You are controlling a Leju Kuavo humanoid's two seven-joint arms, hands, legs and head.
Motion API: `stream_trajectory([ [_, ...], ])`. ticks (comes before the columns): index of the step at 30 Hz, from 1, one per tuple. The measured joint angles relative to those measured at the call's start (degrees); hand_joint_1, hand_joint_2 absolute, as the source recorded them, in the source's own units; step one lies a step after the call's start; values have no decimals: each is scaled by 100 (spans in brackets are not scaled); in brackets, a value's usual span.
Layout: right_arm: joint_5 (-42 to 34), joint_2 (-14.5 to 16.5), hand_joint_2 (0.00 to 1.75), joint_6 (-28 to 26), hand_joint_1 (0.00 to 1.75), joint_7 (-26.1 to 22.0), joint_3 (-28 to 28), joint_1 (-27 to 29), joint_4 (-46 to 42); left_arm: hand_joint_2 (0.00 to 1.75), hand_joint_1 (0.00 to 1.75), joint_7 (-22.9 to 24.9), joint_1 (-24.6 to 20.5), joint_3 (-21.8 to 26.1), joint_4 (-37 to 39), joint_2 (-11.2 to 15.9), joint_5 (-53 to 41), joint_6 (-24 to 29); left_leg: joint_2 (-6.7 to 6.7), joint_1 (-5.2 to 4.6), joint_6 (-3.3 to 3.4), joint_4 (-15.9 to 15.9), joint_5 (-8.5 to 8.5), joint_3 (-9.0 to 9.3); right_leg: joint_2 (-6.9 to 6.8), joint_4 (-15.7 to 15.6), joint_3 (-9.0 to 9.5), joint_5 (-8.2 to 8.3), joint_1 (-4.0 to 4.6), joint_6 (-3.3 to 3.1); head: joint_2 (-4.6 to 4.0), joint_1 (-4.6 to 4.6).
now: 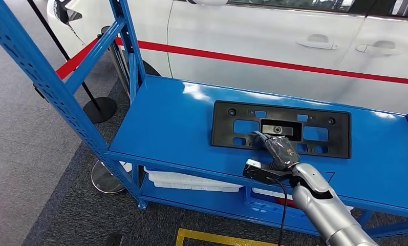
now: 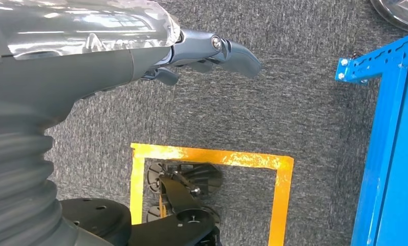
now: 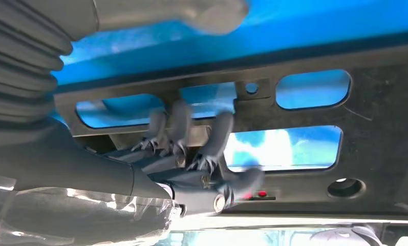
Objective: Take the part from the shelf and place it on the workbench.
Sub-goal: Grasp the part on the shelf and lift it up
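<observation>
Black plastic part (image 1: pixel 281 128) is tilted up under the right hand (image 1: pixel 276 146), fingers curled onto it.

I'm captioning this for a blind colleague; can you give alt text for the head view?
The robot's right hand rests on a flat black plastic part tilted up on a blue shelf. A white car stands behind a red barrier tape.

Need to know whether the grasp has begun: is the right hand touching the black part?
Touching. In the right wrist view the right hand has its fingers across the front of the black part.
</observation>
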Motion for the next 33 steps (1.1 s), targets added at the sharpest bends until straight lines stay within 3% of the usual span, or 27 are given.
stream_trajectory([
  [32, -8, 15, 0, 48, 0, 8, -46, -22, 42, 175, 0, -29, -15, -26, 0, -2, -16, -2, -1, 0, 0, 0, 0, 0, 0, 0, 0, 0, 0, 0, 0, 0],
  [33, -7, 15, 0, 48, 0, 7, -46, -23, 42, 131, 0, -29, -15, -26, 0, -2, -16, -2, -1, 0, 0, 0, 0, 0, -1, 0, 0, 0, 0, 0, 0, 0],
])
